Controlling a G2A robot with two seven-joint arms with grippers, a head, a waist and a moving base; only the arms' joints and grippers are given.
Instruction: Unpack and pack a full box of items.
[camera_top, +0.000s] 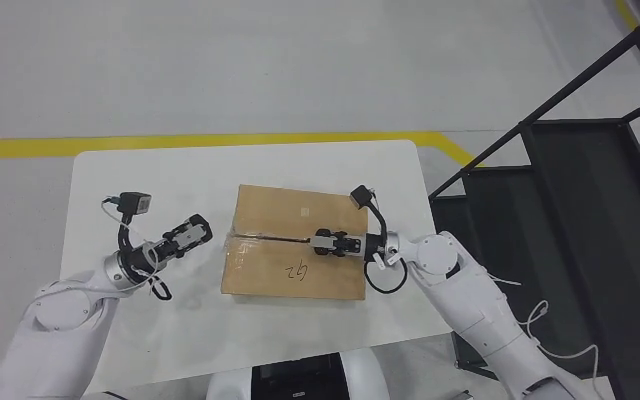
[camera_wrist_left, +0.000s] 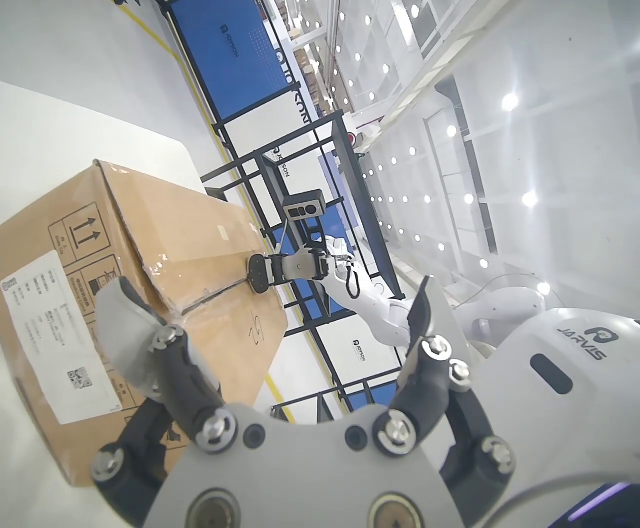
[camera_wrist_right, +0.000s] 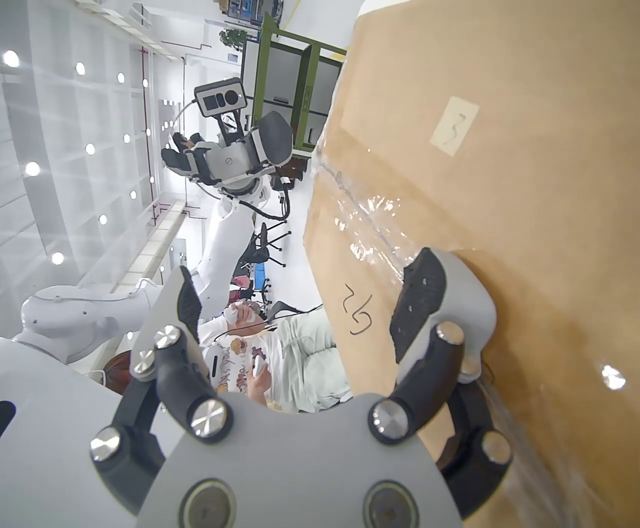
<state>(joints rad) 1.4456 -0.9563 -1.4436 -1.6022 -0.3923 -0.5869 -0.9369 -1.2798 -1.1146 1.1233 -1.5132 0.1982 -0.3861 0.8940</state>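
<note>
The closed brown cardboard box (camera_top: 280, 215), taped along its top seam, stands in the middle of the white table (camera_top: 150, 170). The right gripper (camera_top: 320, 240) is low over this seam with its fingers apart. The left gripper (camera_top: 200, 232) hangs just beside the box, also with fingers apart.

Box (camera_top: 295, 240) top, frame centre in the top view: handwritten mark (camera_top: 296, 270) reading 62 (orientation uncertain). Small sticker (camera_wrist_right: 454, 125), upper right, right wrist view: handwritten 3. Box side: upright-arrows sign (camera_wrist_left: 84, 231); white label (camera_wrist_left: 60, 335), print illegible.
</note>
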